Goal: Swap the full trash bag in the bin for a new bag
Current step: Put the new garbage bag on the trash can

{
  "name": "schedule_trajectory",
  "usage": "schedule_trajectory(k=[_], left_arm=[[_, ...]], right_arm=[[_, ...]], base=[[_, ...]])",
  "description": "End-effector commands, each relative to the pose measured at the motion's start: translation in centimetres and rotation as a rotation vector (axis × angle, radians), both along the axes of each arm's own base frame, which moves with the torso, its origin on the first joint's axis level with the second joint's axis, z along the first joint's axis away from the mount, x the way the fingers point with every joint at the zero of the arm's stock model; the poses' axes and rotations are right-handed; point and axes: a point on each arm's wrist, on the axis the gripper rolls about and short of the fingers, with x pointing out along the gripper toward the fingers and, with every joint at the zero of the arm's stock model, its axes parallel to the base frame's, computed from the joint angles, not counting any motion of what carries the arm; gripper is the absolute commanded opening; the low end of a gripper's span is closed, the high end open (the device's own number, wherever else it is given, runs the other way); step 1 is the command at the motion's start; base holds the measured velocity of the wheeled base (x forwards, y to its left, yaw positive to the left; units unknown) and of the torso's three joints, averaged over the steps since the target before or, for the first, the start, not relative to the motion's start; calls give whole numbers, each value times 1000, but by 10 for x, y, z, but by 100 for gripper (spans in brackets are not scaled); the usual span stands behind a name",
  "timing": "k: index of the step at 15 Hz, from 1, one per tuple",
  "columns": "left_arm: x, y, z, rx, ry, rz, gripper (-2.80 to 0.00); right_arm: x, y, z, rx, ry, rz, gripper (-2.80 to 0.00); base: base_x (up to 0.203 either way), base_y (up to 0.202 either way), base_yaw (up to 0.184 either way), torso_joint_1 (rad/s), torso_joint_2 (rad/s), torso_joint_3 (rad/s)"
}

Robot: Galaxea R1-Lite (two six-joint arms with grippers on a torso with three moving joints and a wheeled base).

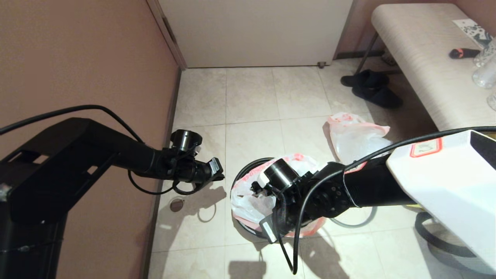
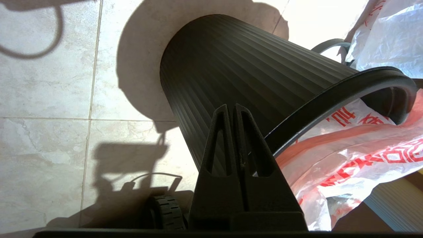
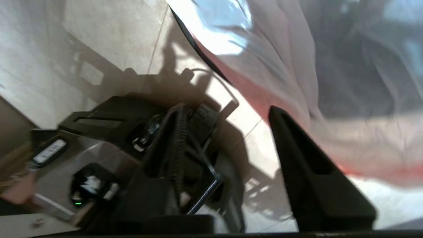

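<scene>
Left gripper (image 2: 235,114), jaws pressed together and empty, hangs beside the ribbed black bin (image 2: 238,66). Thin crinkled white bag (image 1: 252,197) with red print, unreadable, lines the bin. Right gripper (image 3: 228,138), jaws parted and empty, sits at the bag's rim.

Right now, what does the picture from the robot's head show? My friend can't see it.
On a tiled floor, the right gripper reaches over the bin, which holds the new bag, white with a pink-red rim. The left gripper waits left of the bin, and another bag lies behind.
</scene>
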Motion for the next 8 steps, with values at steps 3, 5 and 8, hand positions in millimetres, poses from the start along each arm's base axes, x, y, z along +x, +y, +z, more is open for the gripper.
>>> schedule_trajectory(k=[3,5,8], left_arm=[[0,0,0,-9,0,-2,-280],[1,5,1,-9,-1,11,-280],[4,23,8,-62,-5,10,-280]], right_arm=[[17,1,-26,-58,-58,98,0],[27,-4,-26,-54,-110,129,0],[40,-6,-32,-49,-177,215,0]], base=[[0,0,0,0,0,0],[0,0,0,0,0,0],[0,0,0,0,0,0]])
